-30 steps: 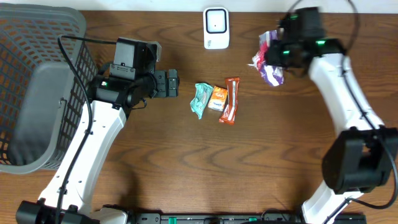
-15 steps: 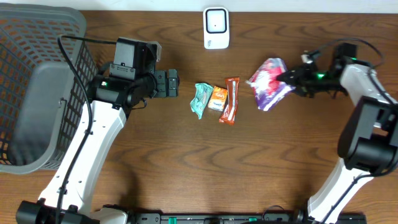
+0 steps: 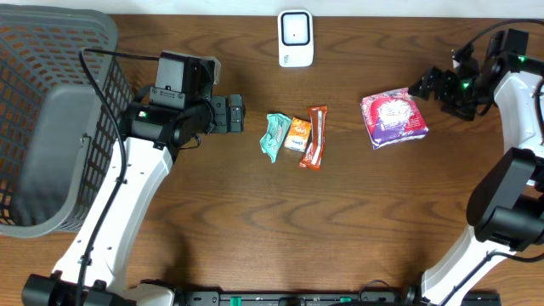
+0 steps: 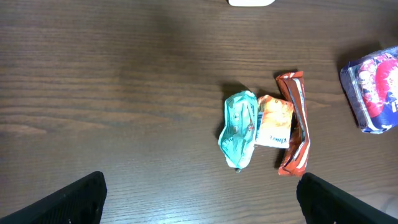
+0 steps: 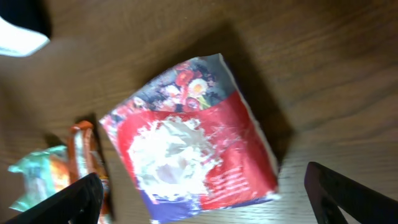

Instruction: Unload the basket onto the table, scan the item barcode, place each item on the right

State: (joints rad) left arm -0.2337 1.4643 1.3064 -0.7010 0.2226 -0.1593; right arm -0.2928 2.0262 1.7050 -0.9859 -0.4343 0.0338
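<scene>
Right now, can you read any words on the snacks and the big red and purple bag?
Nothing reads clearly.
Orange packet: dark print, too blurred to read.
Red and purple bag: lettering too blurred to read.
Red wrapper: print too small.
Teal packet: no words visible.
White device: no readable sign.
</scene>
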